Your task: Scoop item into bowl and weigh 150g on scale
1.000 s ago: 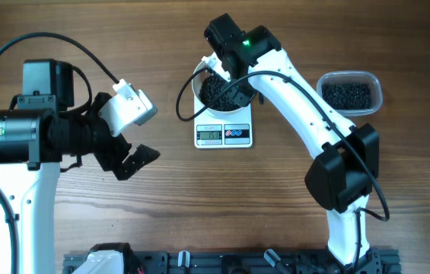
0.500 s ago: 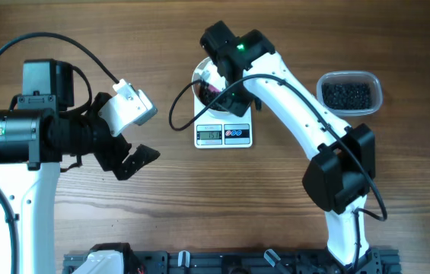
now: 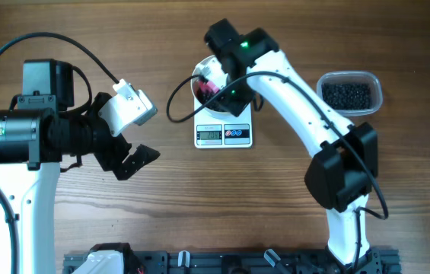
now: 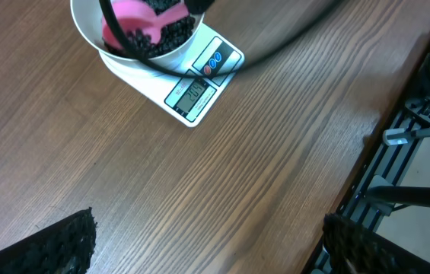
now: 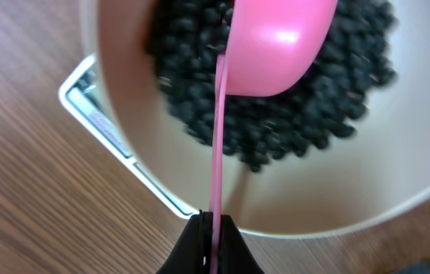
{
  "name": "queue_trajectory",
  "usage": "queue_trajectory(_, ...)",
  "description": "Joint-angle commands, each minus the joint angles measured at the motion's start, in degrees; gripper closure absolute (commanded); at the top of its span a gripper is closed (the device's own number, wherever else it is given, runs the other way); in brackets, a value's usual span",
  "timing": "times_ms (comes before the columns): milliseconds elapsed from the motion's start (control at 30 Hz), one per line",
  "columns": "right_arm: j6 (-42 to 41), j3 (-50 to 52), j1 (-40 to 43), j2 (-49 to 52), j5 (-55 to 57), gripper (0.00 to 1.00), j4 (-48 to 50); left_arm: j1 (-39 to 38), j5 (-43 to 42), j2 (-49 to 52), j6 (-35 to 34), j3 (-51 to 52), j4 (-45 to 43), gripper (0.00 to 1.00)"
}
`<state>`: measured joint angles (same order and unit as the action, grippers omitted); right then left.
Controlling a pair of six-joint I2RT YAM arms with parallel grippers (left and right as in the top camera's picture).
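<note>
While the right arm reaches across the table, the overhead view shows the right gripper (image 3: 216, 76) low above the bowl (image 3: 197, 78), which sits on the scale (image 3: 224, 135), with a pink scoop (image 3: 208, 88) down inside it. The tub (image 3: 349, 93) of spare stock lies well apart to the right. The left gripper (image 3: 137, 161) hangs idle far to the left, its claw released. From the left wrist, the bowl stands on the scale's back end and leaves the display uncovered, but the digits are too small for me to read. From the right wrist, the claw is clenched on the scoop's thin handle, and the cup's rounded back faces the camera over the beans (image 5: 313, 114) heaped in the bowl. I'd judge this the scooping-up, the cup digging into the bowl's beans. To do it well, draw the cup through the beans without pressing it on rim or bottom, since any push would falsify the weight. Dig gently rather than shove, then lift clear before trusting the number.
</note>
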<state>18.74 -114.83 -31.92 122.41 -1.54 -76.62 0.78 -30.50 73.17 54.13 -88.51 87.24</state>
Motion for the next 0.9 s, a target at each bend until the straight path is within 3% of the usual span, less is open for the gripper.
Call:
queue_trajectory(0,-3.58,0.35,2.95,-2.32,-1.60,0.96,0.22,0.31,-0.44,-0.57,0.52,-0.81,0.07,0.00)
queue_trajectory(867,-7.48,0.31,3.82,-10.45,-3.74,0.96,0.26,0.31,-0.44,-0.57,0.55,-0.81,0.07,0.00)
